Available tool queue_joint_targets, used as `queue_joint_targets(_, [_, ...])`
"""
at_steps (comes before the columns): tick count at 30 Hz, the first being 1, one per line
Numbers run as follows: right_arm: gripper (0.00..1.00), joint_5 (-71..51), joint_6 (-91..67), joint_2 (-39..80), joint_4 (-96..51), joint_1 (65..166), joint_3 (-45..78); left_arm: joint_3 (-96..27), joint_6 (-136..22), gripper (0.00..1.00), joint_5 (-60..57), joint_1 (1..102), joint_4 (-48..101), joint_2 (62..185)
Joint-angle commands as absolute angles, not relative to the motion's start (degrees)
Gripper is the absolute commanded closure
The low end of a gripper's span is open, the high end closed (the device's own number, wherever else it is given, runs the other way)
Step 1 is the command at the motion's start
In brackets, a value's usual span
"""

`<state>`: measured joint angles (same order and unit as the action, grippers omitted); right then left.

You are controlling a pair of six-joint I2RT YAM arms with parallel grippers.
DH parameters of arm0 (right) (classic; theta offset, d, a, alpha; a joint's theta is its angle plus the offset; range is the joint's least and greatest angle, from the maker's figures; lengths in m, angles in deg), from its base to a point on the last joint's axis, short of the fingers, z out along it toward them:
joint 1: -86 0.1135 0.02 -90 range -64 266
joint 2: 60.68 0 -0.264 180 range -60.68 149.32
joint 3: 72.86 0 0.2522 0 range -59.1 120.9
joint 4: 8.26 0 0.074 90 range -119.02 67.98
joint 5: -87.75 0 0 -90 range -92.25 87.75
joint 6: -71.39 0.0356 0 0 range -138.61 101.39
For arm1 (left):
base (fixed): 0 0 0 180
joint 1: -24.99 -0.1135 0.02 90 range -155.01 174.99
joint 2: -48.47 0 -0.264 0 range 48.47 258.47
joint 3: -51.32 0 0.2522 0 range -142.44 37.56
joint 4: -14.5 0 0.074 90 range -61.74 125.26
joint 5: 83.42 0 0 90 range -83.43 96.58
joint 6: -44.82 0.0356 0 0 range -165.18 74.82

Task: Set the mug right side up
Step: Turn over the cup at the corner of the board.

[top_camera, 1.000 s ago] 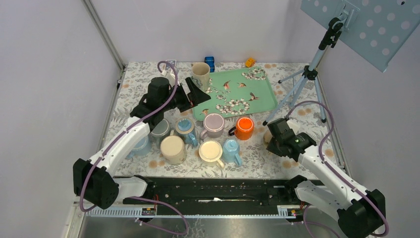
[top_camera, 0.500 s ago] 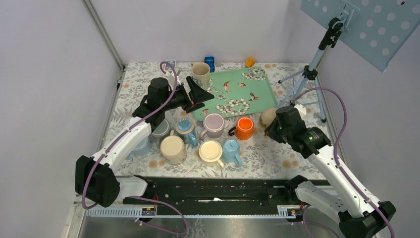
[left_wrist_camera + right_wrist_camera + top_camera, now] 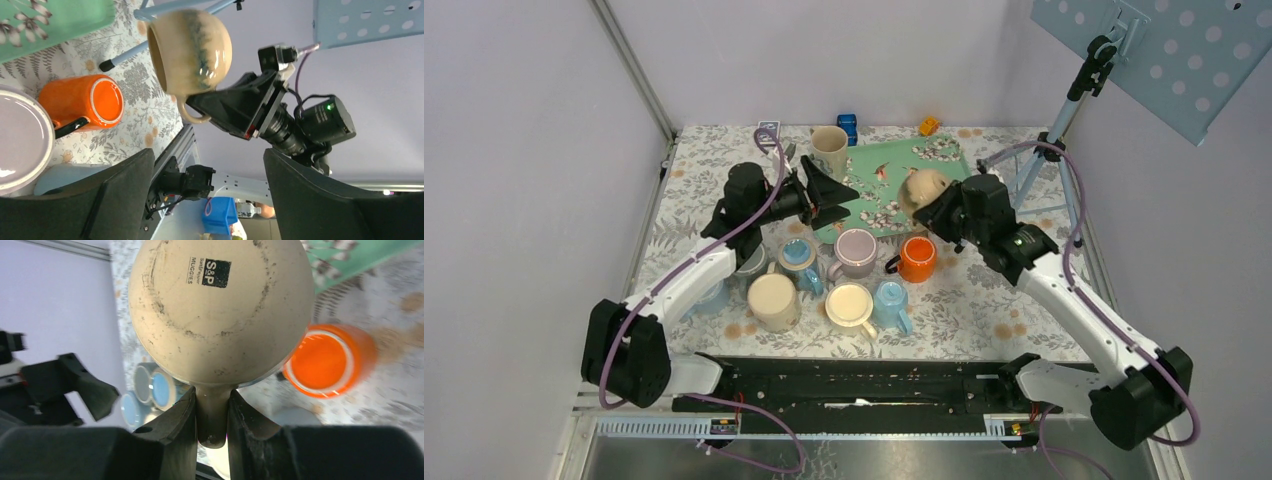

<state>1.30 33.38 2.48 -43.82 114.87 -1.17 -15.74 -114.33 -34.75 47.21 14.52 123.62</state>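
Note:
The beige mug [image 3: 922,185] hangs in the air over the green tray [image 3: 894,160], tipped on its side. My right gripper [image 3: 937,204] is shut on its handle. In the right wrist view the mug's stamped base [image 3: 220,310] faces the camera and the handle sits between the fingers of the right gripper [image 3: 212,425]. In the left wrist view the mug [image 3: 192,50] shows side-on, mouth to the left, with the right gripper [image 3: 235,107] under it. My left gripper [image 3: 852,200] is open and empty at the tray's left edge, pointing at the mug.
Several mugs stand in front of the tray: orange [image 3: 917,257], lilac [image 3: 856,250], cream [image 3: 772,300], light blue [image 3: 891,300]. A tall beige mug [image 3: 829,150] stands at the back. A tripod [image 3: 1034,165] stands at the right. Small toys [image 3: 848,125] lie by the back wall.
My right arm has lifted the beige mug from the table's right side and carried it left and back over the tray. The left gripper has shifted slightly right.

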Motion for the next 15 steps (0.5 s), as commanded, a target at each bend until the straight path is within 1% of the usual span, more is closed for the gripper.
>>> queue_joint_targets(1, [1.00, -5.2, 36.4, 6.2, -22.8, 115.3, 6.0, -13.8, -120.1, 0.19, -39.2, 46.8, 2.5, 124.7])
queue_joint_targets(7, [1.00, -10.2, 40.5, 13.3, -10.7, 116.6, 9.8, -11.4, -125.9, 0.29, -41.4, 45.7, -6.0, 126.2])
queue_joint_targets(15, [1.00, -14.5, 45.9, 19.5, -2.5, 119.5, 13.0, -9.8, -134.0, 0.37, -43.4, 43.1, -17.9, 128.6])
